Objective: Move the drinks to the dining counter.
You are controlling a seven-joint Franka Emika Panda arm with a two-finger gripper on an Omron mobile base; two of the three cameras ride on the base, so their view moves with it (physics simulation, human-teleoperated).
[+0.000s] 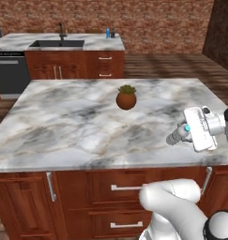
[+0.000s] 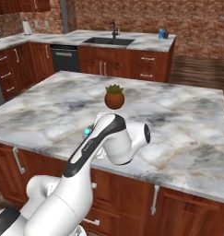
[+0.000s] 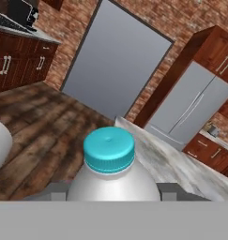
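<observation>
Teal-capped white water bottle (image 3: 109,171) clamped between the gripper (image 3: 113,192) fingers (image 3: 54,191), cap jutting past the tips; held sideways above the island (image 1: 64,122), probably for carrying to the far dining counter (image 1: 99,42).

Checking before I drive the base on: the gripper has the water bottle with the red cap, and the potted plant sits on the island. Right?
Not quite: the cap is teal, not red. The hand view shows the water bottle with its teal cap between the fingertips of the gripper, and the left base view shows the same teal at the gripper. The rest holds: the potted plant sits on the island.
</observation>
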